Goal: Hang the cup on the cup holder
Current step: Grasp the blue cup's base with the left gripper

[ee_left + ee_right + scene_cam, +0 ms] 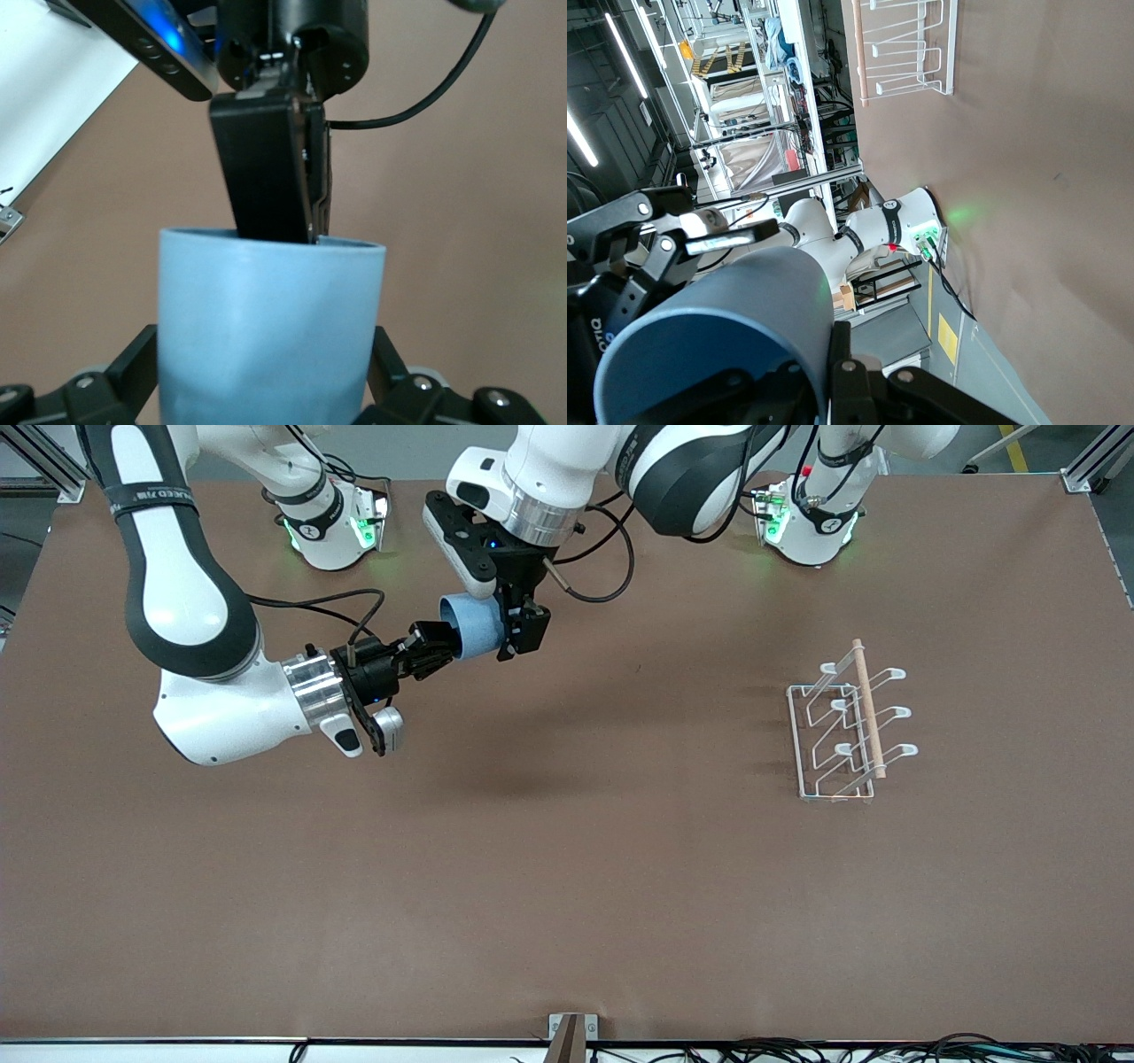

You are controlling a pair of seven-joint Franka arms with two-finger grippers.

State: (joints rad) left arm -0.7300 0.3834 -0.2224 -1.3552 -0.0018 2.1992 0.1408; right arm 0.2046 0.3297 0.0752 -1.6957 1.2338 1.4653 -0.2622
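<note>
Rack-wise, the cup holder (849, 726) is what sits nearest the front camera: upright on the counter (567, 886), toward the left arm's end, prongs free, nothing hung yet. Well apart from it, the cup (474, 627) is up in the air over the counter nearer the right arm's end, lying roughly on its side and held by the right gripper with the left one around it, which looks like a handover, prob. because the holder sits closer to the left arm's base. Right gripper (436, 652) is closed down on the cup's one end, fingers (833, 372) pinching its wall w/ the open mouth visible in the right wrist view. Left gripper (523, 631) comes down from above onto the other end; the left wrist view shows its fingers (142, 363) spread to either side of the cup body, near or touching, so whether it's clamped yet can't be told. Right arm reaches out high and near-horizontal, wrist turned sideways; left arm is stretched across from its base, wrist pointing down. Judgement: transfer in progress, hanging not begun.
</note>
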